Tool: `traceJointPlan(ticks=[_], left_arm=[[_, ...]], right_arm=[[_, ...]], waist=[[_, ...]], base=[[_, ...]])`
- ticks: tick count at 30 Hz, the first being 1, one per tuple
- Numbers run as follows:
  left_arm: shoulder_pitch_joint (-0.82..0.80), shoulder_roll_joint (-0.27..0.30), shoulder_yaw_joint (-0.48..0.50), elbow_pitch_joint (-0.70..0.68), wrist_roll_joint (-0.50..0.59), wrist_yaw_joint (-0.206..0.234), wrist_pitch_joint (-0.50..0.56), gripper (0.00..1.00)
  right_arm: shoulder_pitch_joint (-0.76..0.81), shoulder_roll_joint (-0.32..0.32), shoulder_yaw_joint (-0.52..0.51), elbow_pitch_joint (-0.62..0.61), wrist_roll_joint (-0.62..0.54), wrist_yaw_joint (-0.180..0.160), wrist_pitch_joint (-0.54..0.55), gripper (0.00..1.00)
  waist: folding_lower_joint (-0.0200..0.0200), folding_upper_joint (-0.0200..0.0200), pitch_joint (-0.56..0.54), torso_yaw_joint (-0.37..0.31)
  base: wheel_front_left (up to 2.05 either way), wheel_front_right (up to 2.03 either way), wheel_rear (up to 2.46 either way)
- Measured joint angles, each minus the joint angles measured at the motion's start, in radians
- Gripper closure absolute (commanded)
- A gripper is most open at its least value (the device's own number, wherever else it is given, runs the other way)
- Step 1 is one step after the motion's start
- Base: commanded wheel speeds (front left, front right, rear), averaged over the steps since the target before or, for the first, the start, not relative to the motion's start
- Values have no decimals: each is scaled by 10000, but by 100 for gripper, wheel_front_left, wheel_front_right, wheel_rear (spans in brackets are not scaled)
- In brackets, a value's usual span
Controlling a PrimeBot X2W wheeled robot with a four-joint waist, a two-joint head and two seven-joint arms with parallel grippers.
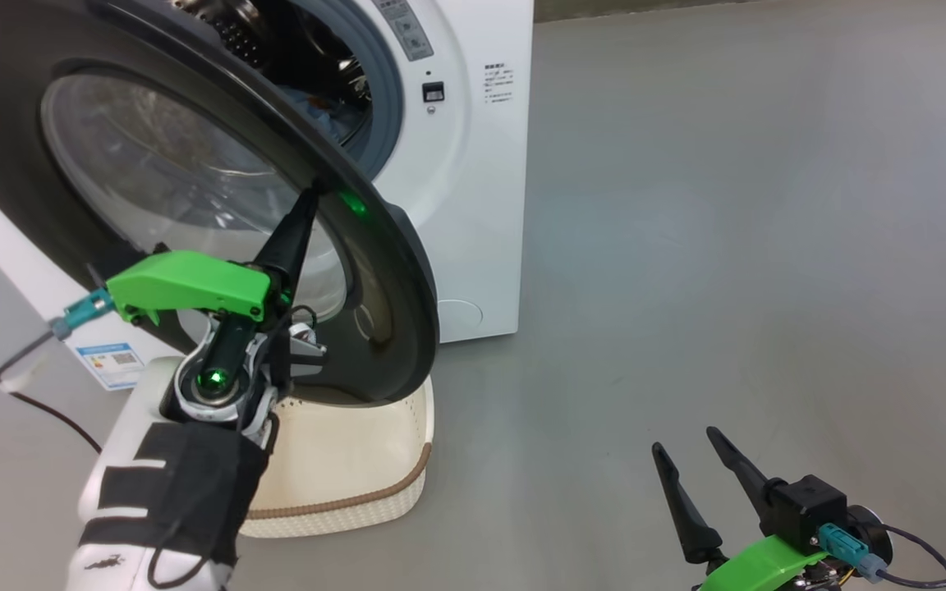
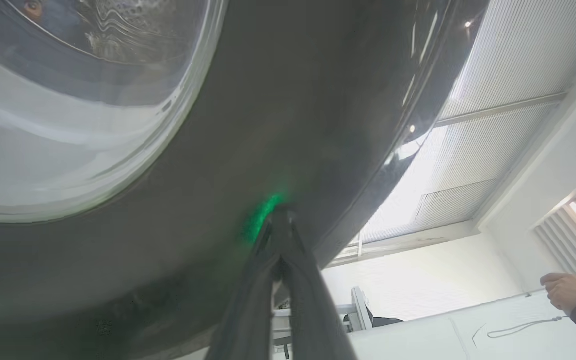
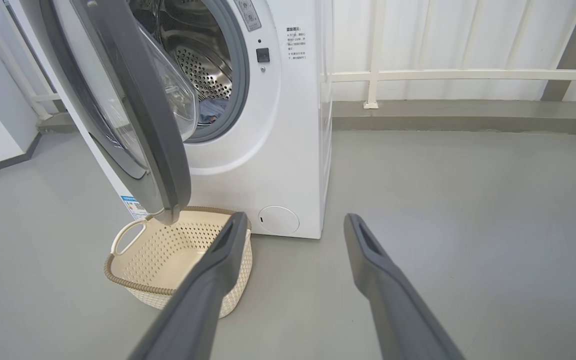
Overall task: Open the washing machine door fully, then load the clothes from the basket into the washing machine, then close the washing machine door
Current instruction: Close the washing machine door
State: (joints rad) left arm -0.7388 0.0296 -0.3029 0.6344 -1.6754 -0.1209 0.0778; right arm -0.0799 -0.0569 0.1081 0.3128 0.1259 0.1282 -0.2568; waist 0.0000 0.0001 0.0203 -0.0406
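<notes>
Grey floor (image 1: 727, 246), bare and matt, carries the scene.

Washer (image 3: 288, 150): white front-loader standing on the floor, port uncovered.

Door (image 1: 395, 287): hinged at the port's left and roughly half-swung. Its glossy black outer face is toward the robot, and its lower edge hangs above the basket's far end.

Drum (image 3: 203, 65): steel, perforated. It holds the clothes (image 3: 211, 109), seen as a blue heap low behind the grey seal.

Basket (image 3: 133, 285): on the floor just before the washer, below the door. Its inside is bare, with nothing in it.

Left gripper (image 1: 309, 197): fingers (image 2: 298, 280) clenched together on nothing, tips pressed against the door's outer face between the glass bowl and the rim.

Right gripper (image 1: 684, 439): fingers (image 3: 383, 290) spread wide and released, empty, high over the floor, well apart from washer and basket.

Step in hand, as judged: the last one, closing the door. Loading looks done, since the basket is empty and the cloth lies in the drum.

Next move, as judged: the left gripper should open and draw back from the door, leaving it open. Whether any cloth lies across the seal cannot be told.
</notes>
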Motion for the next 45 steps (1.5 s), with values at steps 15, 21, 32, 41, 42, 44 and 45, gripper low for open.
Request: traceJointPlan(ticks=[15, 21, 32, 41, 42, 44, 45], left_arm=[[2817, 2092, -1822, -2382, 3902, -29, -2522, 53], [3573, 3049, -2343, -2207, 6566, -69, -3258, 0], [5279, 2506, 591, -3509, 10937, -10, -3329, 0], [6569, 1925, 2395, -3963, 12360, -27, -3331, 0], [6714, 1847, 2583, -4029, 12443, -27, -3331, 0], [6978, 1664, 2909, -4138, 12512, -31, -3331, 0], [7096, 1603, 3033, -4171, 12573, -63, -3331, 0]], right_arm=[[34, 21, -303, -234, 84, 0, 0, 0], [192, 31, -372, -334, 90, 0, 0, 0], [198, 48, -535, -489, 138, 0, 0, 0], [198, 52, -539, -527, 343, 0, 0, 0], [198, 50, -548, -535, 343, 0, 0, 0], [198, 50, -568, -546, 343, 0, 0, 0], [198, 50, -585, -548, 343, 0, 0, 0]], waist=[[0, -1, 61, 502], [0, 0, 148, 691], [0, 0, 304, 847], [0, 0, 277, 676], [0, 0, 265, 654], [0, -1, 241, 619], [0, 0, 231, 609]], base=[[0, 0, 0], [0, 0, 0], [0, 0, 0], [0, 0, 0], [0, 0, 0], [0, 0, 0], [0, 0, 0]])
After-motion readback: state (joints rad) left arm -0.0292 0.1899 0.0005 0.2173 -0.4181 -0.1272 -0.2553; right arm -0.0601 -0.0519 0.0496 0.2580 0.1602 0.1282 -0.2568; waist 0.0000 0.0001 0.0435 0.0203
